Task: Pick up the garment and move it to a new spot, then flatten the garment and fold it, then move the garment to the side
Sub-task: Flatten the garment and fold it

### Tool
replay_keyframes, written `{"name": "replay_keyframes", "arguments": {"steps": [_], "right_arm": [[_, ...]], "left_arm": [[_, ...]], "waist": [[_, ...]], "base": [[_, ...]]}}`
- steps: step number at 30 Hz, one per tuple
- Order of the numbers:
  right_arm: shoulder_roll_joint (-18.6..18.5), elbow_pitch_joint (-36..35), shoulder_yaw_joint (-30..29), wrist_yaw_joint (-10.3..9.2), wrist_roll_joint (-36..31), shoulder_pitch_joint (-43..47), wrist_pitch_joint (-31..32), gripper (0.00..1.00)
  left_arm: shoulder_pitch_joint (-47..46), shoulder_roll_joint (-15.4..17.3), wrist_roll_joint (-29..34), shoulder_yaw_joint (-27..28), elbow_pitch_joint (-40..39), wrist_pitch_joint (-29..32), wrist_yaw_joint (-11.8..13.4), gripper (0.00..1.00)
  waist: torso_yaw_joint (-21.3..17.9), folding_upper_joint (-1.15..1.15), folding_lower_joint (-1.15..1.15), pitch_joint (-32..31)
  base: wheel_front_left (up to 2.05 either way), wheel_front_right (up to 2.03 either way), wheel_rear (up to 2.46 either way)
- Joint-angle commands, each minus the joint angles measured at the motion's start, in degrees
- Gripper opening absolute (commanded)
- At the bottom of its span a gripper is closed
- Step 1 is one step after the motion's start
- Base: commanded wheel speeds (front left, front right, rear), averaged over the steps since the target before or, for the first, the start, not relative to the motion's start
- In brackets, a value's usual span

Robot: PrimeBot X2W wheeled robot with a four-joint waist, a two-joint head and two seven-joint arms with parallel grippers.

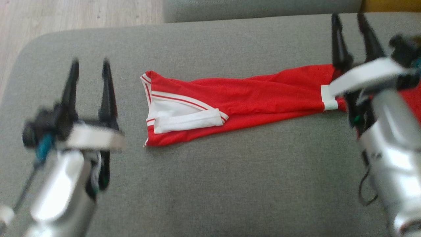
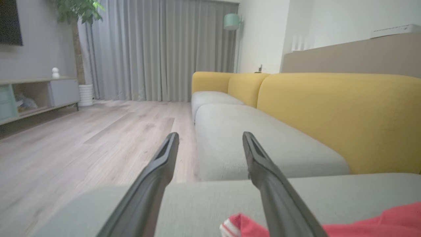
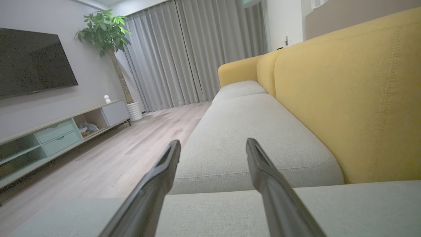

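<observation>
On the grey woven-fabric sofa cushion [image 1: 210, 184] lies the long red garment with white trim [image 1: 250, 95]. It's bunched into a narrow strip running left to right across the middle of the seat. The cloth looks smooth and a bit shiny, with soft creases along its length. At the left end there's a white panel edged with thin red stripes and a folded white flap on top. Near the right end there's a white band, and past that the right arm's silver forearm hides the rest. The left pincer [image 1: 90, 62] hovers off to the left of the garment, apart from it, with its two long dark tapered fingers spread and nothing between them. The right pincer [image 1: 348, 16] is spread wide as well and empty, its tips pointing past the far edge of the red cloth. The cushion has a coarse, matte weave and rounded corners. Room-wise, the wrist views show a mustard-yellow padded sofa back [image 2: 329, 115], a pale wood-plank floor [image 2: 82, 141], grey pleated curtains [image 2: 158, 49], a leafy potted plant [image 3: 105, 29], a dark wall-mounted TV [image 3: 29, 62] and a low cabinet with mint drawers [image 3: 56, 135].
</observation>
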Motion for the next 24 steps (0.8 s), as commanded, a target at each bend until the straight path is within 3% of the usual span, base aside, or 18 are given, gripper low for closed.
{"name": "replay_keyframes", "arguments": {"steps": [1,6,11,17,24], "right_arm": [[1.86,-4.29,-1.73,-0.05,-2.47,3.04,-0.74,1.00],[8.71,-14.08,-10.11,-0.05,-10.65,18.45,-0.76,1.00],[10.28,-18.12,-12.45,-0.05,-14.43,27.60,-0.77,1.00],[10.41,-18.02,-14.74,-0.05,-16.09,25.86,-0.46,1.00],[10.42,-10.04,-26.91,-0.05,-23.49,17.09,4.22,1.00]], "left_arm": [[1.42,0.71,1.45,4.03,-2.36,-0.27,0.29,1.00],[12.39,-4.53,6.46,9.92,-4.73,-0.27,-0.55,1.00],[17.39,-8.75,10.65,13.24,-4.81,-0.27,-4.06,1.00],[15.88,-11.24,15.06,16.12,-4.43,-0.28,-8.04,1.00],[13.27,-14.26,17.83,18.31,-2.91,-0.28,-11.43,1.00]], "waist": [[-0.02,0.00,0.00,-0.47],[0.27,0.00,0.00,-1.69],[1.06,0.00,0.00,-0.64],[1.95,0.00,0.00,2.88],[3.63,0.00,0.00,7.23]], "base": [[0.00,0.00,0.00],[0.00,0.00,0.00],[0.00,0.00,0.00],[0.00,0.00,0.00],[0.00,0.00,0.00]]}}
